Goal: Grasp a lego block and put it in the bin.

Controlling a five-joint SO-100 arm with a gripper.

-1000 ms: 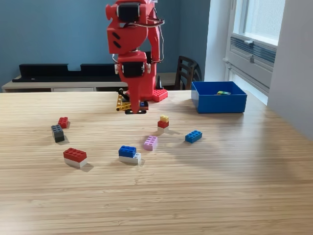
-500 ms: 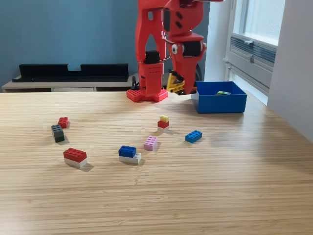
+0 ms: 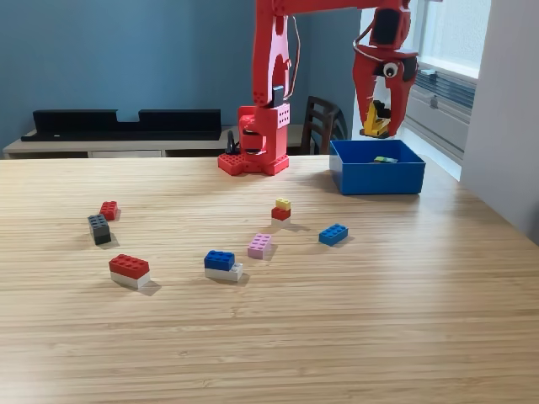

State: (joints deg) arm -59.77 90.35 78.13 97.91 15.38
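The wooden table (image 3: 354, 337) spreads wide below and mostly to the exterior view's left of the gripper, with loose blocks scattered well apart from it. The red arm (image 3: 274, 76) reaches from its base at the table's far edge up and across to the exterior view's right.

Directly beneath the gripper sits the bin (image 3: 376, 178), open-topped, with something small and coloured already lying inside, too small to identify.

The gripper (image 3: 376, 118) hangs pointing down above the bin, its jaws clamped on a yellow lego block (image 3: 375, 124) held between the tips. The block looks to be hard, light, smooth plastic: rigid enough to take a firm pinch without harm, but slick on its flat faces, so a grip across two opposite sides, squarely centred, probably holds best. A corner hold would likely let it twist or slip out.

Down on the table, far from the gripper toward the exterior view's left, lie a red-and-white block (image 3: 129, 269), a blue-and-white block (image 3: 221, 264), a blue block (image 3: 333, 234) and a pink block (image 3: 259, 245).
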